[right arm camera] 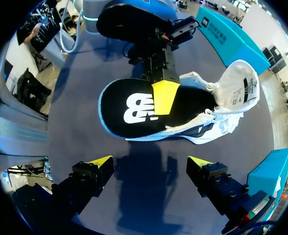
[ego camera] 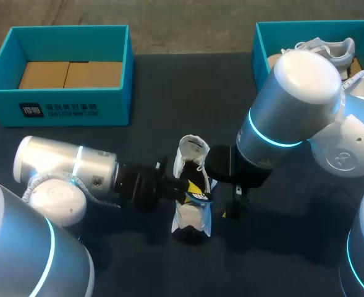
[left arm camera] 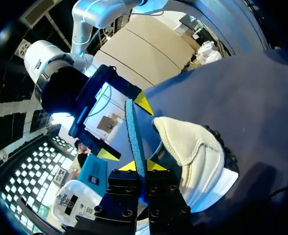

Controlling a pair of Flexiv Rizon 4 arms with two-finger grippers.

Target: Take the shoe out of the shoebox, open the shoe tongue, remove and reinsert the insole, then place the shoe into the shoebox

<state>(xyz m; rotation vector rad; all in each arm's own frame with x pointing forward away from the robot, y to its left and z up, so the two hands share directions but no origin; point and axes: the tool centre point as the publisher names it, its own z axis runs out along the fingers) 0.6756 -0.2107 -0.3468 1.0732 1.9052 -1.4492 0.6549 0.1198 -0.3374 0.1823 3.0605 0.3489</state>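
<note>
Left gripper (left arm camera: 141,166): clamped on the insole (left arm camera: 134,129), blue edge upright between the tips. Fore end seemingly tucked at the mouth of the white shoe (ego camera: 191,198), lying mid-table. Probably light, thin, floppy foam; best pinched mid-length. Shoe soft, likely to slide. Right gripper (right arm camera: 151,164): spread wide, empty, just beside the shoe. Teal shoebox (ego camera: 58,108) well left. Second box (ego camera: 261,43) with another shoe (ego camera: 327,48) well right, overhung by the right arm (ego camera: 299,99).

The left arm (ego camera: 64,173) and right arm (ego camera: 293,105) are glossy silver-white cylinders with rounded joint caps and thin cyan light rings. A pale cable loops at the left wrist. The left gripper (left arm camera: 142,166) and right gripper (right arm camera: 148,161) are black, screw-studded blocks with yellow wedge tips.
</note>
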